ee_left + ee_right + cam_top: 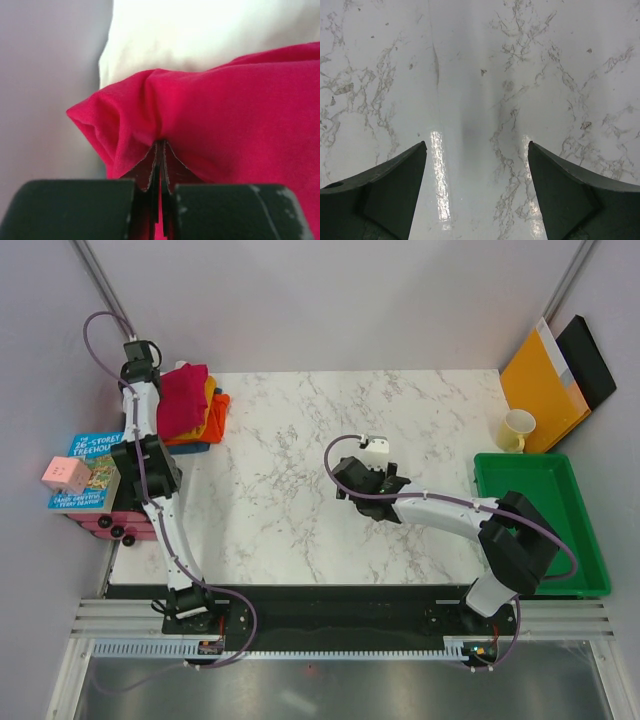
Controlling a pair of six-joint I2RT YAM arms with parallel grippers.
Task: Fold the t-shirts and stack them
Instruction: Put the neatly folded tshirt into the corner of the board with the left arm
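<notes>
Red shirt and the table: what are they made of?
Red shirt: soft matte cloth, probably cotton; it bunches into rounded folds where the left pincer pinches it. Table: looks like glossy white marble with grey veins, since lights reflect off it, though it could be printed laminate.

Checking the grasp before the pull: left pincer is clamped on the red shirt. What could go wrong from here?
1. The left pincer holds only a small bunched fold of the red t-shirt; it may slip out on pulling.
2. The orange t-shirts lie under it at the corner of the table; dragging could pull them off.
3. The right pincer is open mid-table, far off; a one-armed lift may leave the shirt crumpled.
</notes>
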